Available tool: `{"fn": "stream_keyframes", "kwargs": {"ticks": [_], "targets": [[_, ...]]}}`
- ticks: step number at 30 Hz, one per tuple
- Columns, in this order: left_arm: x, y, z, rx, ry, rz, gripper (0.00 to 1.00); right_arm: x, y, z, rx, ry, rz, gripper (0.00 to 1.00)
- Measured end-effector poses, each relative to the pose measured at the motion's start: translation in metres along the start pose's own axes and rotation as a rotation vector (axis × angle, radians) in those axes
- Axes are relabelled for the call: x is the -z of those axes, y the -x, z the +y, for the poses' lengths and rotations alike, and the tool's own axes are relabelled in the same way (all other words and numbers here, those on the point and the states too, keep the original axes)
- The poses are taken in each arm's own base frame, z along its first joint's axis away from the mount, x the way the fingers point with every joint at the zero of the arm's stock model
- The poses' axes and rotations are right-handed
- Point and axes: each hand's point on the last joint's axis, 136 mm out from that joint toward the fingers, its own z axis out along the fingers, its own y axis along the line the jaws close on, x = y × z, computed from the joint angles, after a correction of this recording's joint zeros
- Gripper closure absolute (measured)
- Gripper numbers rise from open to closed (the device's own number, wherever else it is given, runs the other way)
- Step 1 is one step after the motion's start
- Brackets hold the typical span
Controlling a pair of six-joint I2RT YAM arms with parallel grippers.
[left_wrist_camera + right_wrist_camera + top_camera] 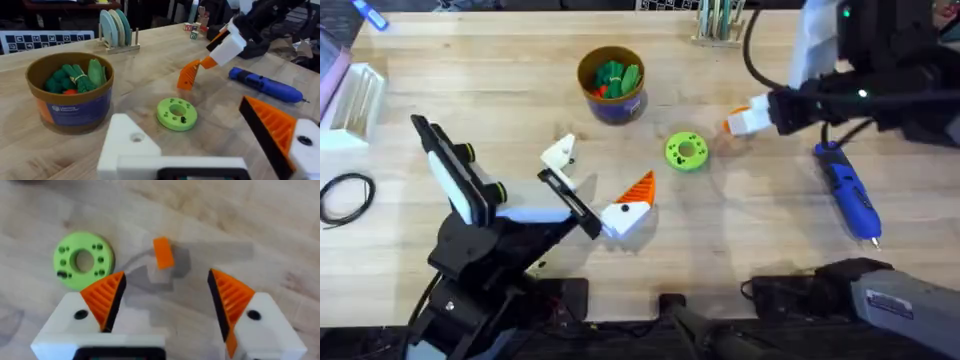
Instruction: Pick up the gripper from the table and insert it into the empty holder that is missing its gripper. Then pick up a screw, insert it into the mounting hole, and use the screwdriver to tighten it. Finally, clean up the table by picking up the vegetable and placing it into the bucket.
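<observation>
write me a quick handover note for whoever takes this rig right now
Right gripper: open, hanging over the loose orange gripper on the table, beside the green disc.
Left gripper: open, holding nothing; its plain white holder has no orange tip.
Screwdriver: lying on the table by the right arm, untouched.
Bucket: green toy vegetables lie inside, so cleanup looks done.
Done: nothing else yet.
Left: grasp the orange piece, seat it in the holder, add a screw, tighten it.
</observation>
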Motion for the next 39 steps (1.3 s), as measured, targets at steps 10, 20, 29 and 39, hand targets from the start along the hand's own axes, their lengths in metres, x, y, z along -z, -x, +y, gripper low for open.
{"fn": "stream_keyframes", "kwargs": {"ticks": [10,20,29,39], "targets": [[0.000,0.000,0.000,0.003,-0.002,0.000,0.046,-0.039,-0.006,-0.002,-0.005,0.009,0.078,0.093],[0.000,0.000,0.000,0.003,-0.002,0.000,0.047,-0.046,-0.006,-0.003,-0.004,0.011,0.084,0.496],[0.000,0.000,0.000,0.004,-0.002,0.000,0.046,-0.045,-0.006,-0.003,-0.009,0.008,0.088,0.986],[0.000,0.000,0.000,0.004,-0.002,0.000,0.047,0.033,-0.019,0.014,-0.065,0.056,0.043,0.989]]}}
